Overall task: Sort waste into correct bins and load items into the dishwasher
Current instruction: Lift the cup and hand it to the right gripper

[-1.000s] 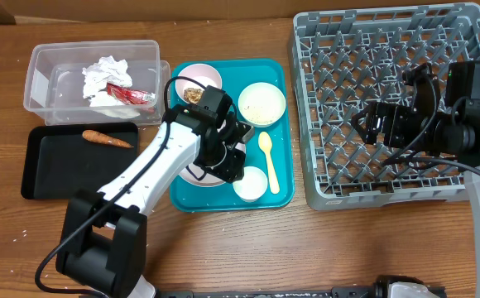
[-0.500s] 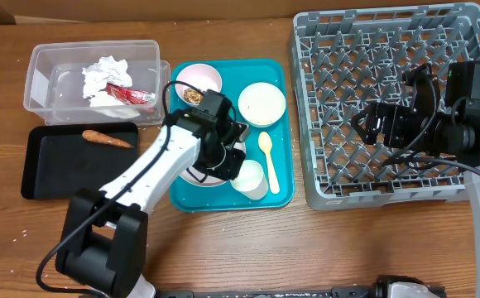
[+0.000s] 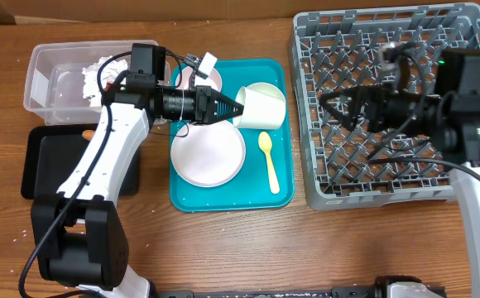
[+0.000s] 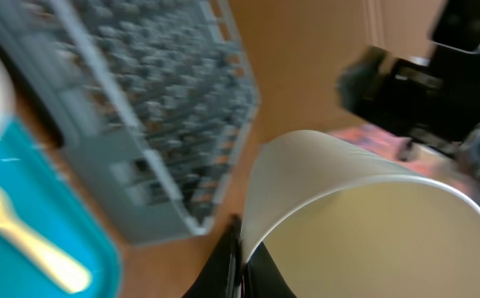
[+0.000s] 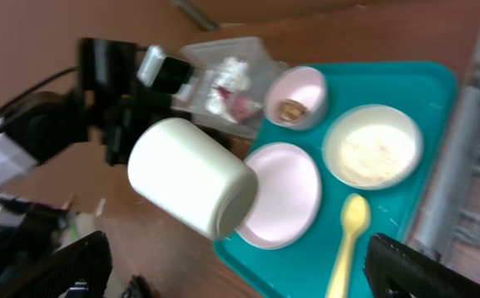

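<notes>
- The clear tub stands at the far left of the table. Crumpled napkins and a red wrapper lie in it.
- The black tray lies just in front of the tub. Only an orange tip of the carrot shows on it, beside the left arm that crosses over it.
- The left gripper reaches rightward over the teal tray. It is clenched on the rim of the white cup.
- The cup hangs in the air on its side, above the back right part of the teal tray, with its open mouth toward the gripper.
- A small bowl sits in the tray's back left corner with a brown lump inside.
- The round plate lies flat in the front left part of the teal tray.
- The yellow spoon lies on the tray just right of the plate, bowl end toward the back.
- A second bowl holding rice sits in the tray's back right part. From overhead the cup hides most of it.
- The grey rack stands to the right of the teal tray.
- The right gripper hovers over the rack, pointed toward the cup. Its fingers are spread wide and grasp nothing.
</notes>
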